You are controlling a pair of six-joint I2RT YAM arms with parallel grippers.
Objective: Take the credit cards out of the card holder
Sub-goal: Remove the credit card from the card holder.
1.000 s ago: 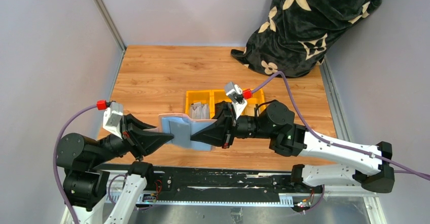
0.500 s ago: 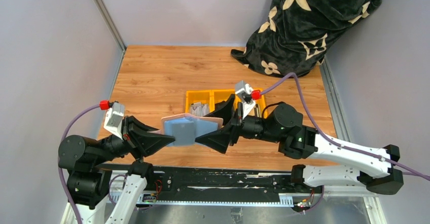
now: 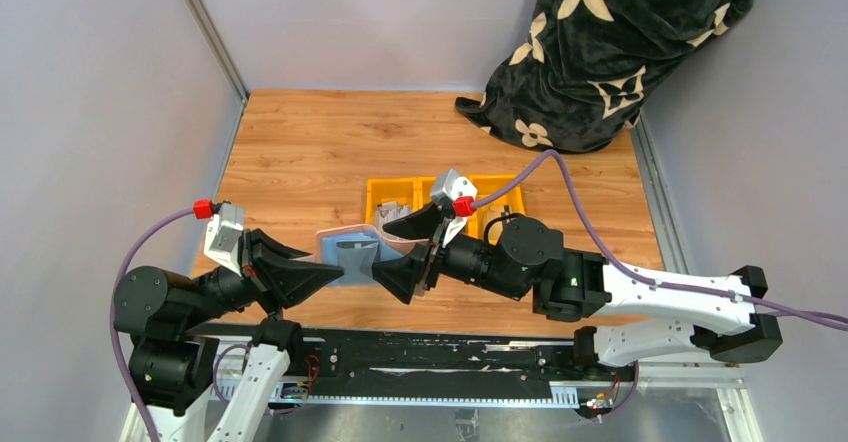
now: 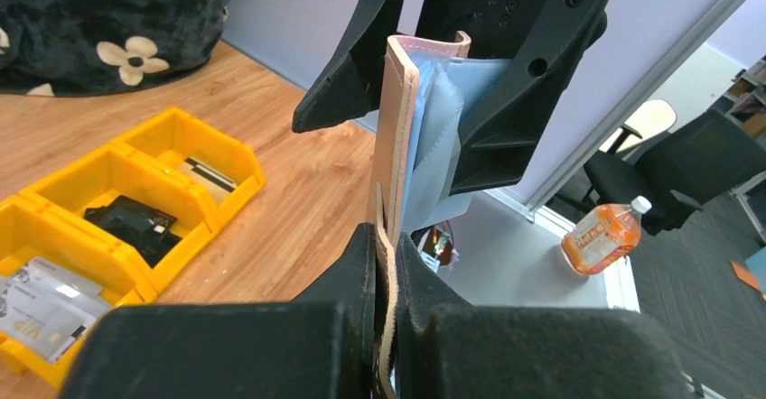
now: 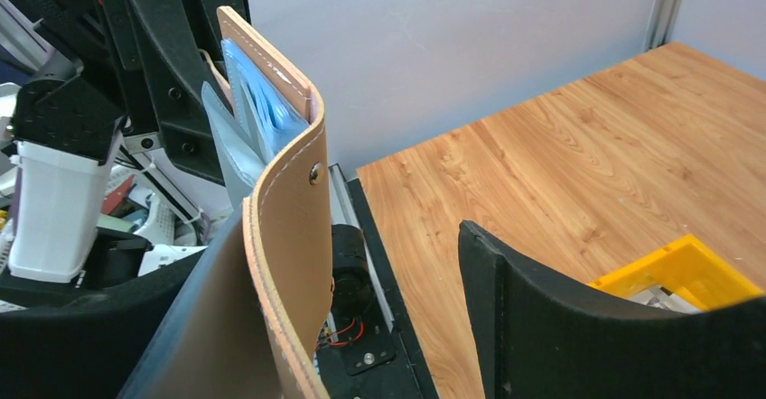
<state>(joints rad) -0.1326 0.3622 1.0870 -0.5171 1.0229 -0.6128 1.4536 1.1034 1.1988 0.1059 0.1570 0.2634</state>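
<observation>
Since a second ago the right pincer (image 3: 400, 255) has let go of the card holder (image 3: 352, 258). Its jaws now stand wide, one above and one below the holder's right end, not clearly touching it. The left pincer (image 3: 322, 274) is clamped shut on the opposite edge, so the holder hangs above the near part of the counter (image 3: 300, 152), carried by that arm alone.

The holder looks light and soft. Its tan cover bows in a curve instead of lying flat, so I judge it will flop and twist if pulled from one end only. The credit cards (image 4: 45, 304) should be stiff, thin and slick. The best hold is likely a card's exposed edge at a slot mouth, with the cover braced from the other side.

The left wrist view shows the grip itself, pads pinching the stitched tan edge, with blue-grey pockets fanning beyond. It also looks into the yellow bins (image 4: 172, 128): whitish cards in the nearest, a black wallet (image 4: 135, 223) in the middle. The right wrist view alone shows the snap stud (image 5: 314, 172) (neither view settles whether cards remain inside). The top view gives the layout and the bow of the cover.
</observation>
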